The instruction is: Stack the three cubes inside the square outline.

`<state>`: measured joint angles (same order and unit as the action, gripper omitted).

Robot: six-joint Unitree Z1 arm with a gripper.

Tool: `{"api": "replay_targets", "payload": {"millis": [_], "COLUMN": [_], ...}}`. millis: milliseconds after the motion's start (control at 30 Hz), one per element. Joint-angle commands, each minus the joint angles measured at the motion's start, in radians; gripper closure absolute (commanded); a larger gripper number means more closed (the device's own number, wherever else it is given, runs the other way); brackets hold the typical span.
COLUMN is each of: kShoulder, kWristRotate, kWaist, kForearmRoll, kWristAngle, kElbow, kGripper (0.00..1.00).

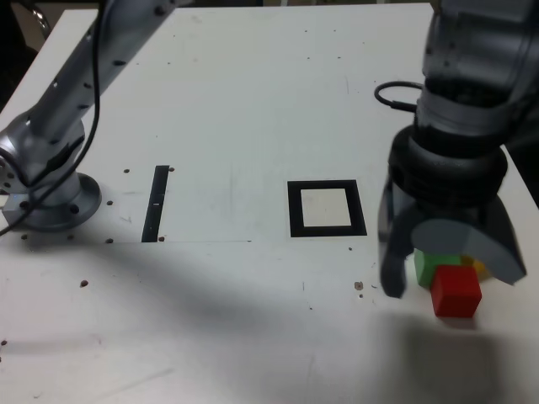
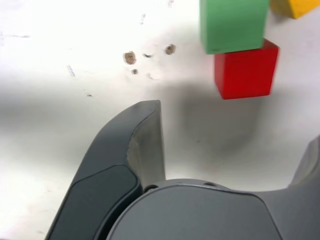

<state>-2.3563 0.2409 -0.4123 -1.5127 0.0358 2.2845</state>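
White table [image 1: 253, 101], hand [image 1: 450, 273] open above cubes [image 1: 450, 278]

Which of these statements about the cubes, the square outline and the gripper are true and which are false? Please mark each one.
1. The square outline has a cube inside it. False: its white centre is bare, and all three cubes lie apart from it, toward the exterior view's right.
2. The gripper is open. True: the wrist view shows its jaws spread with nothing between them.
3. The red cube touches the green cube. True: they sit against each other in both views.
4. The yellow cube is stacked on top of the red cube. False: it rests on the table behind them, mostly hidden by the gripper.
5. The gripper hangs over the thin black strip. False: it hangs by the cubes.
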Motion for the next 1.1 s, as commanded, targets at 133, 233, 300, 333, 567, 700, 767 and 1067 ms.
{"api": "replay_targets", "payload": {"millis": [133, 233, 300, 333, 567, 700, 767, 1067], "kShoulder": [-0.053, -0.069, -0.079, -0.084, -0.128, -0.146, -0.153, -0.178], "kWristRotate": [0.004, 0.004, 0.004, 0.004, 0.003, 0.003, 0.002, 0.003], "kWaist": [-0.001, 0.001, 0.004, 0.005, 0.019, 0.022, 0.023, 0.027], "kForearmRoll": [-0.003, -0.004, -0.004, -0.004, 0.009, 0.014, 0.016, 0.019], "kWristAngle": [0.001, 0.003, 0.004, 0.005, 0.014, 0.019, 0.021, 0.034], "kElbow": [0.048, 0.062, 0.065, 0.066, 0.067, 0.074, 0.079, 0.096], "kGripper": [0.01, 0.01, 0.01, 0.01, 0.02, 0.02, 0.03, 0.19]}}
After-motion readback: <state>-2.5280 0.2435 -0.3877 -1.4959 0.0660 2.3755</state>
